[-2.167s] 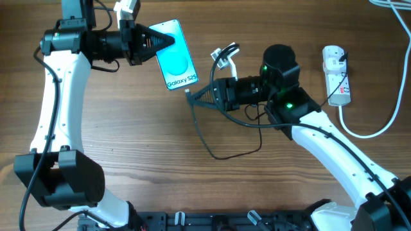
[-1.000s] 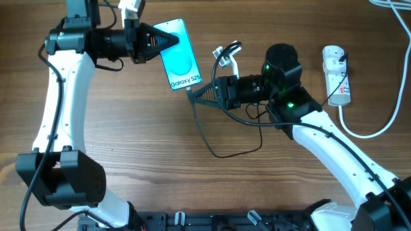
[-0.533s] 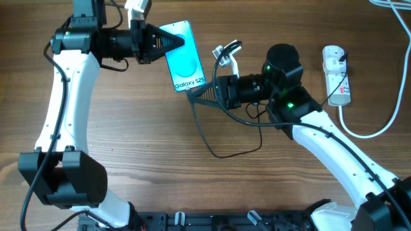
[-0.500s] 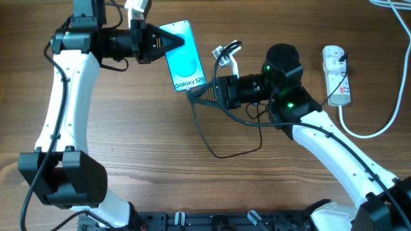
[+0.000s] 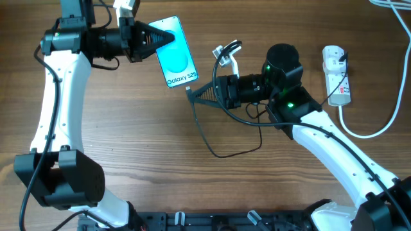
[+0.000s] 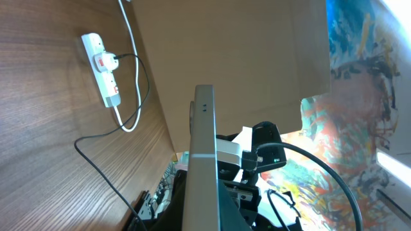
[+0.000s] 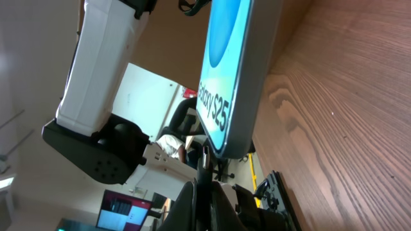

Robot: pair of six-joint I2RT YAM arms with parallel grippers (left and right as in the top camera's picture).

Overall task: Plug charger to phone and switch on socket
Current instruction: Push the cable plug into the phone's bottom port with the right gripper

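Left claw (image 5: 162, 37) clamps the phone (image 5: 178, 58) by its upper left edge, screen up, above the bench (image 5: 141, 154), with open wood below. Right claw (image 5: 192, 96) pinches the charger (image 5: 216, 156) tip at the phone's lower edge; whether it is seated, I cannot tell. The cable loops nearby. Socket (image 5: 336, 77) lies well right, near the bench edge.

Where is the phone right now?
In the overhead view the phone is upper left of centre, clamped in the left jaws; the charger tip, held in the right jaws, sits at its bottom edge.
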